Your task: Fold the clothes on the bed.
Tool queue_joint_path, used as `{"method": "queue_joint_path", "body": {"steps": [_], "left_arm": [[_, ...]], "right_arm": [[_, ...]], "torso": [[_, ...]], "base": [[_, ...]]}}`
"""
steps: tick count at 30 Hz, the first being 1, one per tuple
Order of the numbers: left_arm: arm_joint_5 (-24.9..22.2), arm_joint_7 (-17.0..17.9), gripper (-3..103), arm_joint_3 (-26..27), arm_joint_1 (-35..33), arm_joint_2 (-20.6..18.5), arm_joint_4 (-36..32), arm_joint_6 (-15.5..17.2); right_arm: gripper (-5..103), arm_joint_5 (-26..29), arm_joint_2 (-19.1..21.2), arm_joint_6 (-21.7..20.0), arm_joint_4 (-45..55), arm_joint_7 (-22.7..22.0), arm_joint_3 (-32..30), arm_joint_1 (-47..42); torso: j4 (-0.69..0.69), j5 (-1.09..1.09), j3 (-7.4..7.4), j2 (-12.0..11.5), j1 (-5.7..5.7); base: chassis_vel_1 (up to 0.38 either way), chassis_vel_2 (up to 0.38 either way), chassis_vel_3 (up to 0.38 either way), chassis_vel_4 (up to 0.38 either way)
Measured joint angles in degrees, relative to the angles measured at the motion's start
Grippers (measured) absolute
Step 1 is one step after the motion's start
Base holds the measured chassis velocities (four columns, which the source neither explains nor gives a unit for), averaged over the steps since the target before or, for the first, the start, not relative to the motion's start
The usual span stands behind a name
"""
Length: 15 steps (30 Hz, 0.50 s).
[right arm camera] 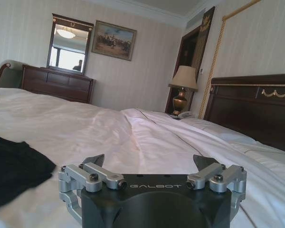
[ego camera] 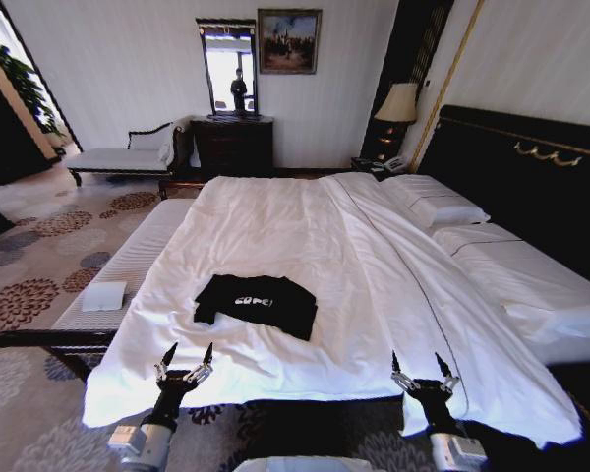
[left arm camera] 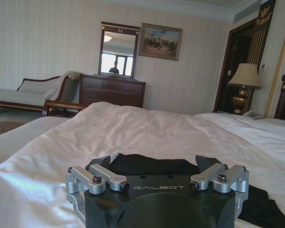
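Black matt cotton T-shirt (ego camera: 257,304); wide bed (ego camera: 374,295) in smooth white cloth, glossy dark wooden headboard (ego camera: 531,187); left gripper (ego camera: 184,358) and right gripper (ego camera: 422,367), brushed metal on matt black housing.

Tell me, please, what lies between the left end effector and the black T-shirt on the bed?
Only bare white duvet, seen in the head view: the open left end effector hovers at the bed's near edge, short of the black T-shirt.

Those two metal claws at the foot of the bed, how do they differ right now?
The left gripper hangs at the bed's near edge just short of the black T-shirt; the right gripper sits farther to the side, facing bare white duvet. In the left wrist view the shirt lies straight ahead; in the right wrist view it lies off to one side. Both have their fingers spread open, holding nothing.
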State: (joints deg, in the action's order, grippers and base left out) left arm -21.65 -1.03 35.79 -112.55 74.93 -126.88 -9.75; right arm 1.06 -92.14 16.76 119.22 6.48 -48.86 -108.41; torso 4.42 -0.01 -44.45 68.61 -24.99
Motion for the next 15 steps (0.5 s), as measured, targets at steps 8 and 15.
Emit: {"method": "queue_joint_path", "body": {"steps": [8, 15], "left_arm": [[0.00, 0.03, 100, 0.20, -0.11, 0.03, 0.09, -0.01], [-0.06, 0.04, 100, 0.34, -0.23, -0.07, 0.22, -0.11]], "right_arm": [[100, -0.16, 0.00, -0.02, 0.03, -0.08, 0.48, -0.12], [100, -0.59, 0.00, 0.05, -0.34, -0.25, 0.74, -0.15]], "torso": [[-0.01, 0.00, 0.00, 0.00, 0.00], [0.00, 0.01, 0.00, 0.00, 0.00]], "base": [[0.113, 0.113, -0.111, -0.104], [0.035, 0.052, -0.051, -0.055]]}}
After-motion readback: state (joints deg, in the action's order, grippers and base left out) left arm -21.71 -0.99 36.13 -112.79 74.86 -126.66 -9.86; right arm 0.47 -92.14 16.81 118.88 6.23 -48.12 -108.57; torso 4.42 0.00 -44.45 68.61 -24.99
